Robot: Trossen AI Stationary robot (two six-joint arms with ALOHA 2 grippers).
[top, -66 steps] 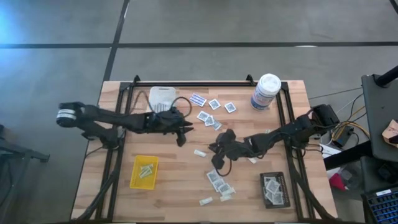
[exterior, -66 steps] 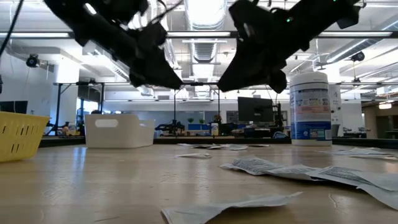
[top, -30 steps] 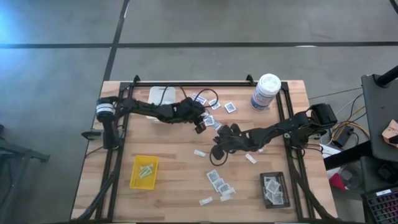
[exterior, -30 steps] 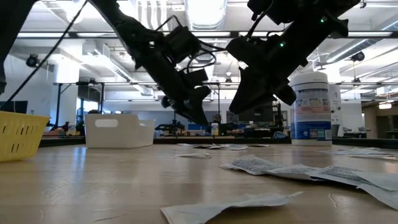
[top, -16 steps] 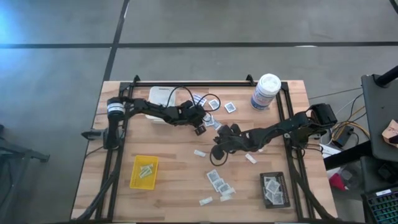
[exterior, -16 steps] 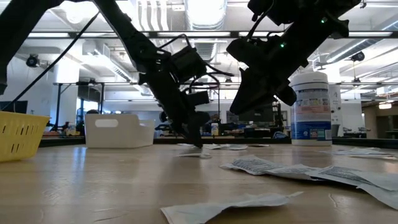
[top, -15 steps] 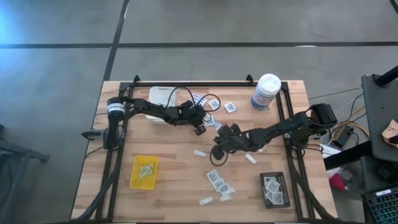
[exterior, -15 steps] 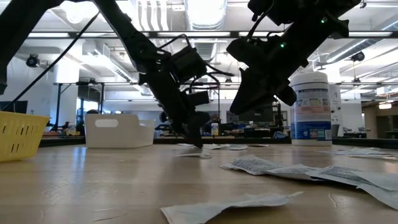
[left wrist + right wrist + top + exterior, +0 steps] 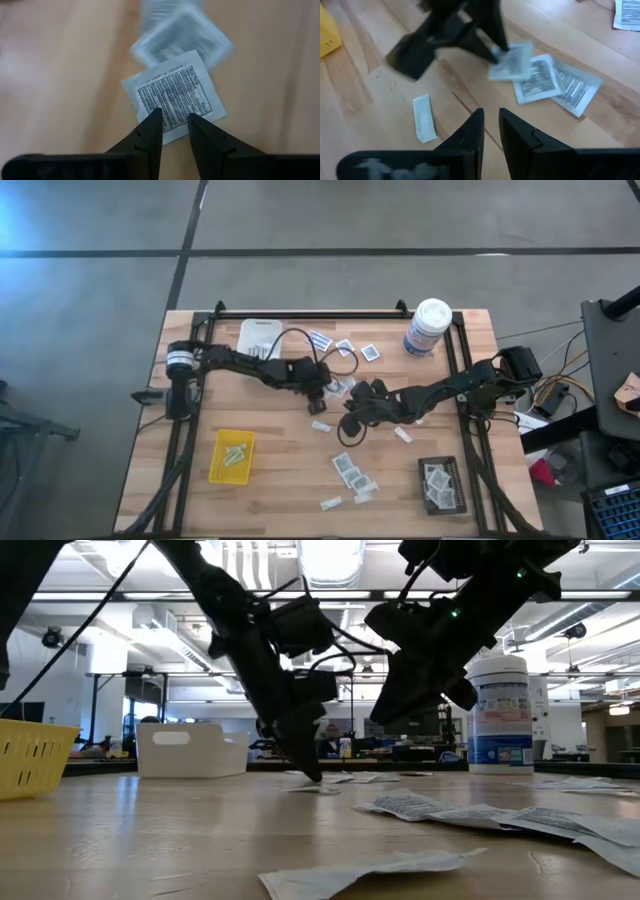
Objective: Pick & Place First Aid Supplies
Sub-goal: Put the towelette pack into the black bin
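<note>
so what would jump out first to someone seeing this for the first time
Probably the two dark arms meeting mid-table: the left end effector is down on a square white packet, fingers astride its edge, while the right end effector hangs just beside it. Next, the loose first aid packets scattered over the wooden table, and the tall white canister at the far right corner.

Packet (image 9: 172, 95), left wrist view: lower edge hidden behind the left gripper (image 9: 173, 120) fingertips; contact cannot be told. Second packet (image 9: 187, 35) beyond: blurred, cut by the frame. Right wrist view: left gripper and lifted packet (image 9: 512, 59) smeared, possibly gripped. Black tray (image 9: 441, 486) contents: too small to count.
</note>
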